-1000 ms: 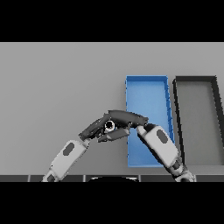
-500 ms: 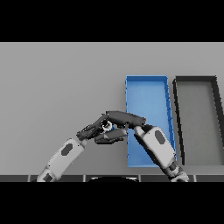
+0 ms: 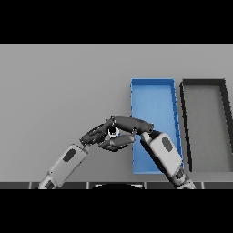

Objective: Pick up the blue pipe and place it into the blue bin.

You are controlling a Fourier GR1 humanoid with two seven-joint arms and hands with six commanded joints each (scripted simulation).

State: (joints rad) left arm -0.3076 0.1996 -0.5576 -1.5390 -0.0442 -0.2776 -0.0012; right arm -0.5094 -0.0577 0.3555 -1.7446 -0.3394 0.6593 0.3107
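Both hands are in about the same place, the right one still over the blue bin edge. Right hand and left hand meet by the bin's left wall, fingers curled round a small ring-like piece, presumably the blue pipe.

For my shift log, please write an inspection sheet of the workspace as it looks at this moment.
Surface: grey table, bare where visible.
Job's things: blue bin, nothing visible inside; blue pipe not identifiable, only a small pale ring shows between the hands.
Clutter: dark bin beside the blue bin, on its right.
Hands: left hand and right hand meet at the blue bin's left edge, the right one on top; grasp cannot be told.
Cables: nothing seen.
Surroundings: dark tiled floor and a black object at the table's near edge.
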